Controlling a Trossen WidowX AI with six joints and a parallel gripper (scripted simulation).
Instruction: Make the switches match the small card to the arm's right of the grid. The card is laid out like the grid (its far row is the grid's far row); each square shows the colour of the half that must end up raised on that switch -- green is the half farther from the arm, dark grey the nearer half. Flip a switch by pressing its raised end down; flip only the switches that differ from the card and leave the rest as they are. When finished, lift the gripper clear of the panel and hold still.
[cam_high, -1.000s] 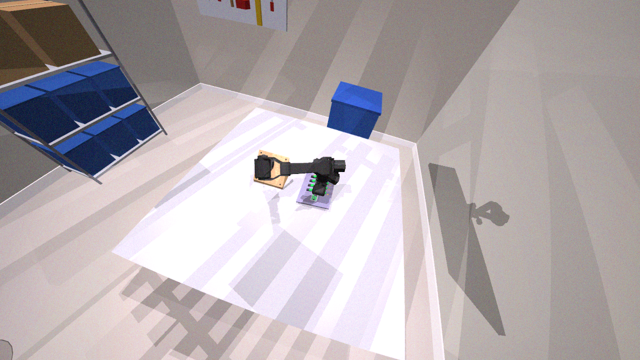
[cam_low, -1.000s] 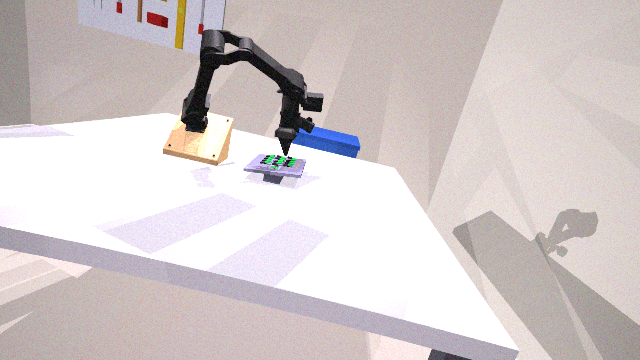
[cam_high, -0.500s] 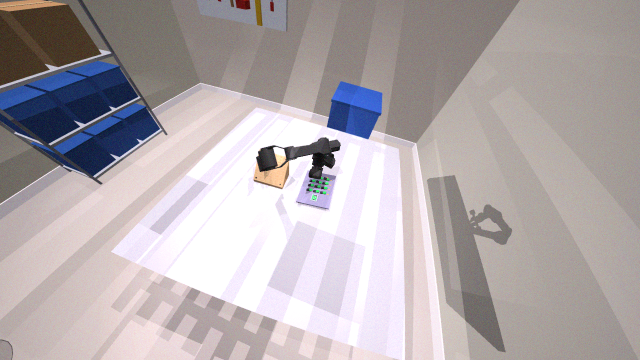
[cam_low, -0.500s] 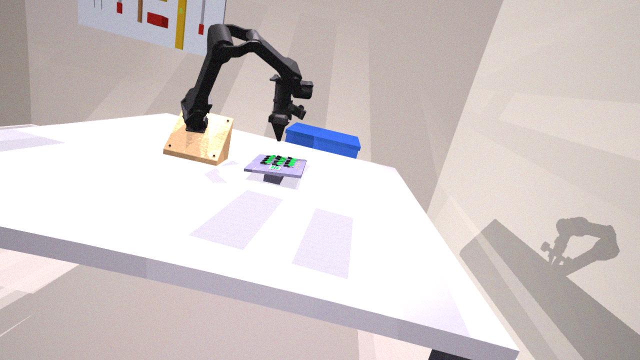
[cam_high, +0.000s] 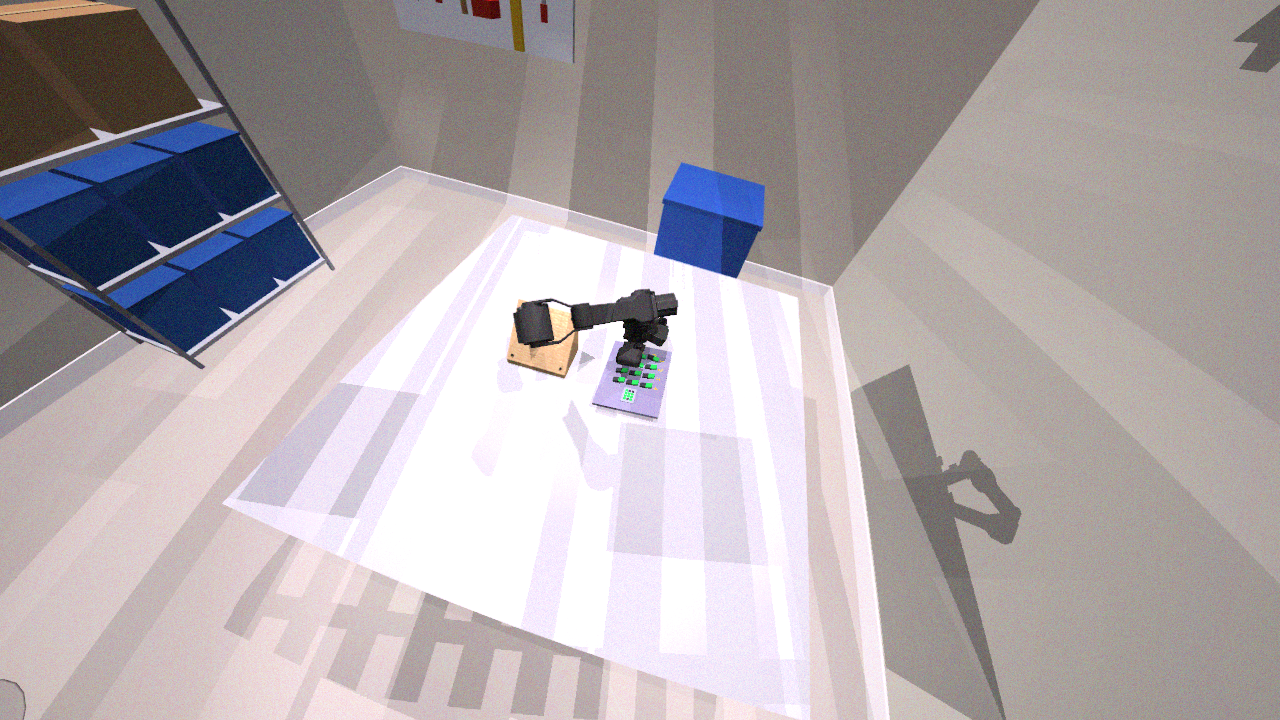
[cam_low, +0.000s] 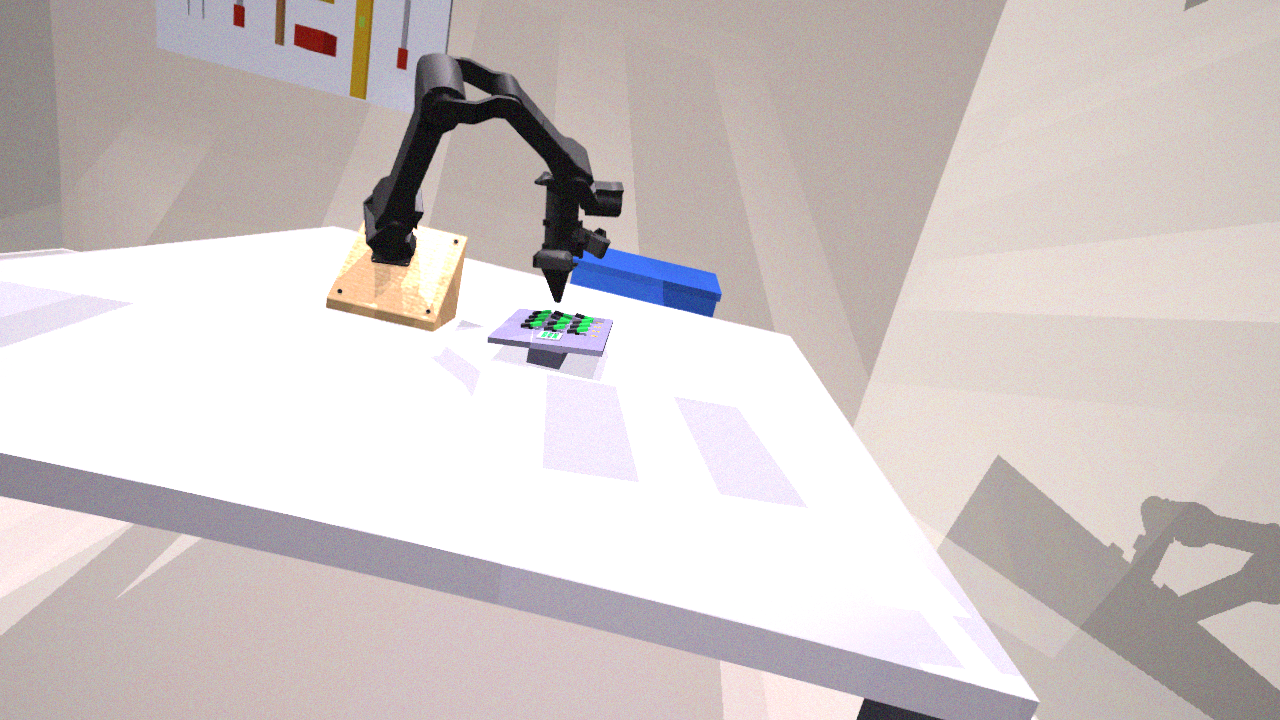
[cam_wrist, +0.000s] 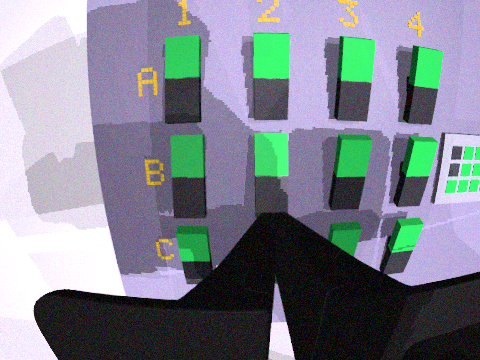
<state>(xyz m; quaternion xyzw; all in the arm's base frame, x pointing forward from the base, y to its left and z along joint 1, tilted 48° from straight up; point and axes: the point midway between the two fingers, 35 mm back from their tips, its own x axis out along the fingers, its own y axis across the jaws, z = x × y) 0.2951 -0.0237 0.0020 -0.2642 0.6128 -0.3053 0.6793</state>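
The lavender switch panel (cam_high: 651, 408) (cam_low: 508, 337) (cam_wrist: 120, 40) lies on the white table, with green-and-grey rocker switches in rows A, B and C and columns 1 to 4. My gripper (cam_high: 630, 351) (cam_low: 556, 299) (cam_wrist: 272, 224) is shut and empty. It points straight down a little above the panel. In the wrist view its tip sits at the near grey end of switch B2 (cam_wrist: 271, 160) and hides C2. A1 (cam_wrist: 182, 76), A4 (cam_wrist: 423, 83) and C4 (cam_wrist: 400, 243) show. The small card (cam_wrist: 462, 170) (cam_high: 629, 394) (cam_low: 548, 336) is at the panel's right edge, partly cut off.
The arm's wooden base block (cam_high: 541, 356) (cam_low: 393, 282) stands left of the panel. A blue box (cam_high: 711, 219) (cam_low: 648, 279) stands beyond the table's far edge. A shelf with blue bins (cam_high: 134, 223) is far to the left.
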